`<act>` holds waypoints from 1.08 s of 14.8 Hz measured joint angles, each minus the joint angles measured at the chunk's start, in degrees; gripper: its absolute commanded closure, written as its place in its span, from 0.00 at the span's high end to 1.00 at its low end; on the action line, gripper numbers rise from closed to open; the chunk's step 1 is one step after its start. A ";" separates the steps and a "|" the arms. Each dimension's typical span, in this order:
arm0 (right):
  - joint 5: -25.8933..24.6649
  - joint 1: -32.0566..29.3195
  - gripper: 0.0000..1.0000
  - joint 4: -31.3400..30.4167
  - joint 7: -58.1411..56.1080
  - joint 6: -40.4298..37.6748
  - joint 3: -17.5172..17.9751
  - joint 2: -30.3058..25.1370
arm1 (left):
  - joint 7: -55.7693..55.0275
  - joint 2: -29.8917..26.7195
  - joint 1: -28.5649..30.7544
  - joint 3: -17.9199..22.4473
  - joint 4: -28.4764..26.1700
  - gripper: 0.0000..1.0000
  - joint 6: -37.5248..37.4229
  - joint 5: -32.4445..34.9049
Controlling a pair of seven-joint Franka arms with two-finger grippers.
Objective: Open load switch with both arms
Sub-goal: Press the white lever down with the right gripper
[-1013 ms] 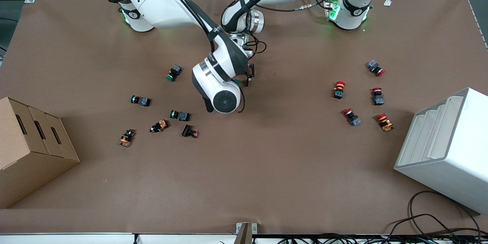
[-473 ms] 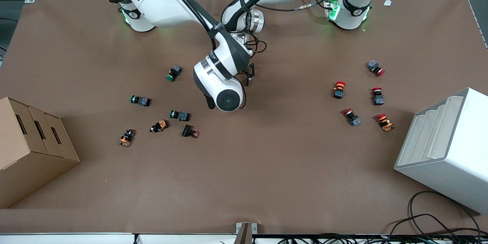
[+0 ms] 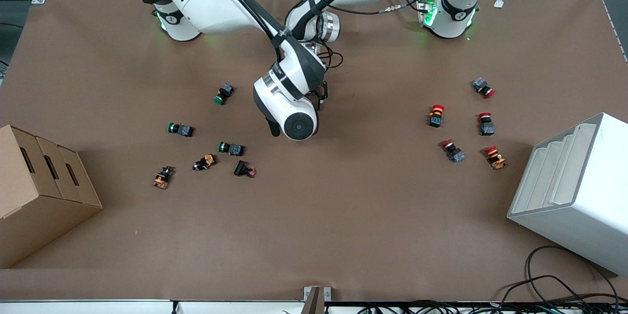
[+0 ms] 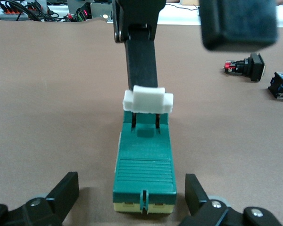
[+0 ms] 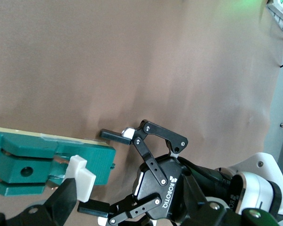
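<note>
Progress check on the dark-green rectangular load switch (image 4: 144, 165) with the white toggle piece (image 4: 147, 101) at one end. It's lying flat on the brown table cover (image 3: 314, 230), roughly mid-table. In the front view it's almost entirely hidden under the right arm's white wrist (image 3: 289, 108).

Both arms are set up on it, but I'd say the actual opening hasn't happened yet.

- **Left gripper:** the left gripper (image 4: 132, 193) is down at table level with its jaws spread, straddling the end of the block away from the toggle. One black finger (image 4: 66, 193) sits clearly off the side and the other is just beside it, so it's released and not clamping anything.
- **Right gripper:** the right gripper (image 4: 191, 61) is also spread wide. One long black finger (image 4: 141, 61) comes down right against the white toggle, touching it as far as I can tell. The other finger hangs off to the side over bare table, so nothing is pinched there either.

My guess at what's left: the left one squeezes the body to brace it, then the right finger levers the toggle over. I can't tell from these shots whether the toggle has started to lift.

Readable writing is basically just "ROBOTIQ" (image 5: 167, 186) in white on the left gripper's body, seen from the right wrist camera. I can't read any label on the switch itself.

Further out:

- Small green-capped push buttons (image 3: 180, 129) and a tan cardboard box (image 3: 34, 181) are toward the right arm's end.
- Red-capped push buttons (image 3: 435, 115) and a white stepped rack (image 3: 574, 181) are toward the left arm's end.

All of them are well apart from the switch.
</note>
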 measured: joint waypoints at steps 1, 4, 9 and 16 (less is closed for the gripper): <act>0.00 0.01 1.00 -0.26 0.00 0.00 0.05 0.00 | 0.00 0.00 -0.01 0.01 0.00 0.99 0.00 0.00; 0.00 0.14 1.00 -1.31 0.00 0.02 0.21 0.01 | 0.00 0.00 -0.11 0.03 -0.03 0.99 -0.06 0.00; 0.00 0.71 1.00 -2.31 0.00 0.41 0.21 0.11 | 0.00 0.00 -0.25 0.13 -0.04 0.99 -0.10 0.00; 0.00 0.85 1.00 -2.69 0.00 0.88 0.21 0.14 | 0.00 0.00 -0.31 0.18 -0.04 0.99 -0.12 0.00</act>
